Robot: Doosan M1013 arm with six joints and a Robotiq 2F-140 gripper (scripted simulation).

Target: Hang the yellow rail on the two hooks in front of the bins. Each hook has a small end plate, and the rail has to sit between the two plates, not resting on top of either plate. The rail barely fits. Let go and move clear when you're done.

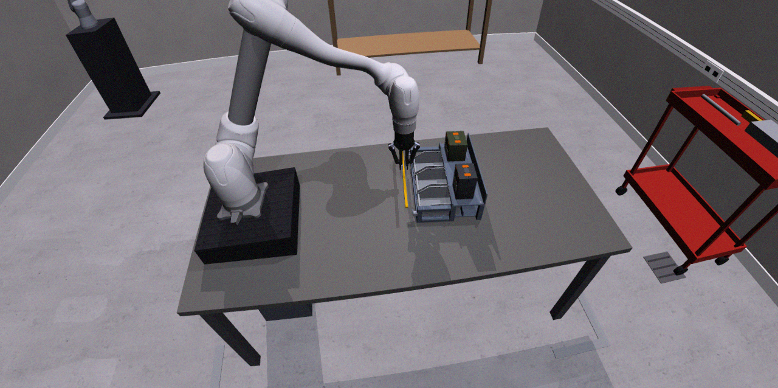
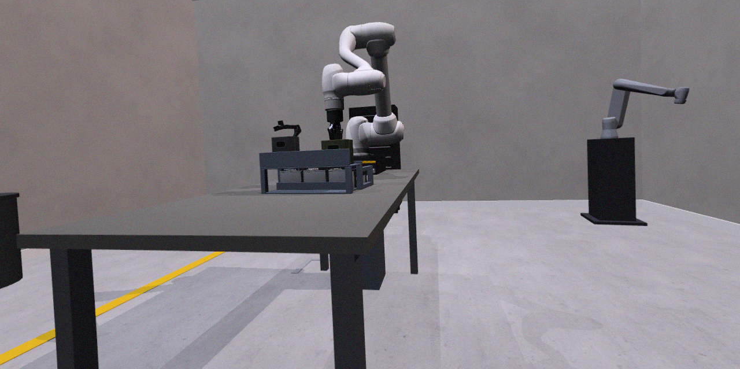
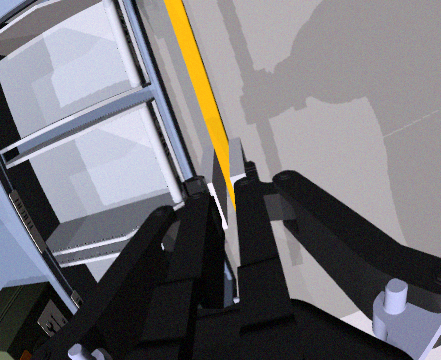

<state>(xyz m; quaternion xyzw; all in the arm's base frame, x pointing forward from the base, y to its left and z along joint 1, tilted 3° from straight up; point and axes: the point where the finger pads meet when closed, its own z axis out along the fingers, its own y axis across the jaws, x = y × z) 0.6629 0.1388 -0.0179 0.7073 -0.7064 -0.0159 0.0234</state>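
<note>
The yellow rail point(image 1: 404, 187) is a long thin bar that runs along the front side of the blue-grey bin rack point(image 1: 445, 181), close beside it. My gripper point(image 1: 403, 159) points down and is shut on the rail's far end. In the wrist view the rail point(image 3: 187, 54) stretches away from my fingertips, parallel to the rack's front bar point(image 3: 150, 67). I cannot tell whether the rail touches the hooks. In the exterior view only a short yellow bit of the rail point(image 2: 368, 161) shows beside the rack point(image 2: 310, 172).
A dark green box and a dark grey box with orange marks sit in the rack's back bins. My arm's black base point(image 1: 250, 216) stands on the table's left part. A red cart point(image 1: 707, 168) stands on the right and a wooden shelf point(image 1: 408, 10) at the back.
</note>
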